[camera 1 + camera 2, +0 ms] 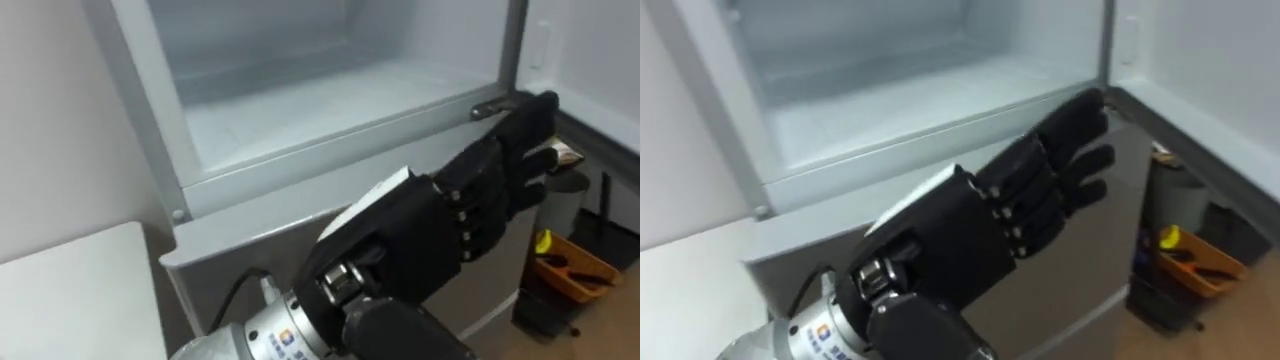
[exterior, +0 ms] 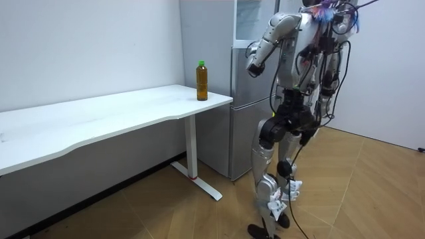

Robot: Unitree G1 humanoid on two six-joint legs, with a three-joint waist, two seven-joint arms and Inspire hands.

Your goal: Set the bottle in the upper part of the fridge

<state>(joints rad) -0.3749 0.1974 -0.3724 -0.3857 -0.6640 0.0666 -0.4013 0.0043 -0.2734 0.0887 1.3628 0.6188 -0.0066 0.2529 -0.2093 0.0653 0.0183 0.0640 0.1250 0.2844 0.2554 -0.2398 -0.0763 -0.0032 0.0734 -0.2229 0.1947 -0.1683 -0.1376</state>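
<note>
Standing before the fridge, the robot faces the open upper compartment, whose pale shelf floor lies bare. The left hand is raised in front of the compartment's lower sill, back of the hand up. Its fingers are straight and spread slightly, pointing toward 2 o'clock, and they hold nothing. The fingertips reach a small metal bracket at the sill's right end; contact cannot be confirmed.

The bottle has amber contents and a green cap. It stands upright on the white desk, at the corner nearest the fridge. In the room view it sits at about 8 o'clock from the raised hand, well apart from the fingers and outside the fridge.
</note>
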